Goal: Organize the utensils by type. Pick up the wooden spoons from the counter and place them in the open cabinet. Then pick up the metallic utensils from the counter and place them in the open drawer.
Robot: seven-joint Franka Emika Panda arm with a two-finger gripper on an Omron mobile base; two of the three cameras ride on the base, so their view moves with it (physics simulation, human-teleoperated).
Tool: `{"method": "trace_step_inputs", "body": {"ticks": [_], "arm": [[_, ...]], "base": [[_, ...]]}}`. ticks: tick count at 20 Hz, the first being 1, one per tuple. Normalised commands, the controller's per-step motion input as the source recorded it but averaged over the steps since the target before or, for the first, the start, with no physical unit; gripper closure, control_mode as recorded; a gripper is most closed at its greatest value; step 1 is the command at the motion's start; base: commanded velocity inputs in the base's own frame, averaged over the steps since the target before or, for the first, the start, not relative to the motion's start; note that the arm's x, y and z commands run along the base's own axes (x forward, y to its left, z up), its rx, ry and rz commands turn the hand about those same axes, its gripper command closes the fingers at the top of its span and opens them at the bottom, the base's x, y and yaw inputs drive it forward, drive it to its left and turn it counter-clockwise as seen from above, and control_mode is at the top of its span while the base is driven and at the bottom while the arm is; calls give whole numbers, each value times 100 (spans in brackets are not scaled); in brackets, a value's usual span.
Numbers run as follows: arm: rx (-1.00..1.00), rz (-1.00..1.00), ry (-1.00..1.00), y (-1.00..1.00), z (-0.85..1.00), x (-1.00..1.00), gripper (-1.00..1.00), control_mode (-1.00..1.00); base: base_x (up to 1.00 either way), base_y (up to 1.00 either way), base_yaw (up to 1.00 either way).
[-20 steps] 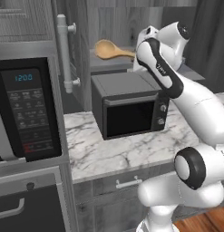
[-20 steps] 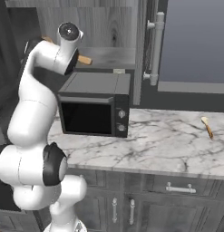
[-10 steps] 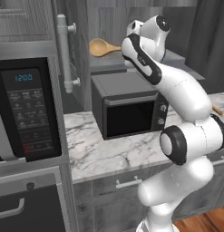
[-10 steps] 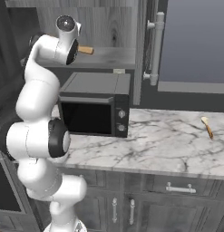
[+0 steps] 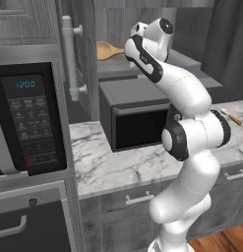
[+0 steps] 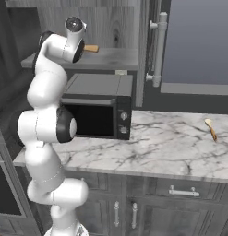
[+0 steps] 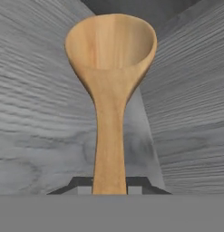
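Observation:
My gripper [image 7: 109, 186] is shut on the handle of the long tan wooden spoon [image 7: 109, 86], whose round bowl points away from the hand into the grey wood inside of the open cabinet [image 6: 111, 57]. From the left base view the spoon [image 5: 109, 50] sticks out to the left of the hand, level, above the cabinet shelf. The right base view shows the spoon's [image 6: 91, 48] handle end past the hand. A shorter wooden spoon [image 6: 211, 129] with a pale bowl lies on the marble counter [image 6: 171, 147] far right, seen again as the short spoon [image 5: 231, 115].
A dark microwave [image 5: 137, 113] stands on the counter right under the cabinet shelf. The open cabinet door with its pale bar handle [image 6: 159, 48] hangs to the right of the opening. A tall oven unit [image 5: 29, 118] walls off the left.
The arm has lifted and folded toward the cabinet, carrying the spoon a little further left and into the opening. The grip on the spoon is unchanged.

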Motion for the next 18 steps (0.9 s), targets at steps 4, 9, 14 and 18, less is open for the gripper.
{"method": "trace_step_inputs", "body": {"ticks": [4,9,14,18], "arm": [[-3,7,-11,12,-5,58,100,-100],[-2,7,-9,15,-4,57,100,-100],[-2,8,-5,19,-11,60,100,-100],[-7,5,0,17,-20,46,100,-100]], "base": [[0,0,0],[0,0,0],[0,0,0],[0,0,0]]}}
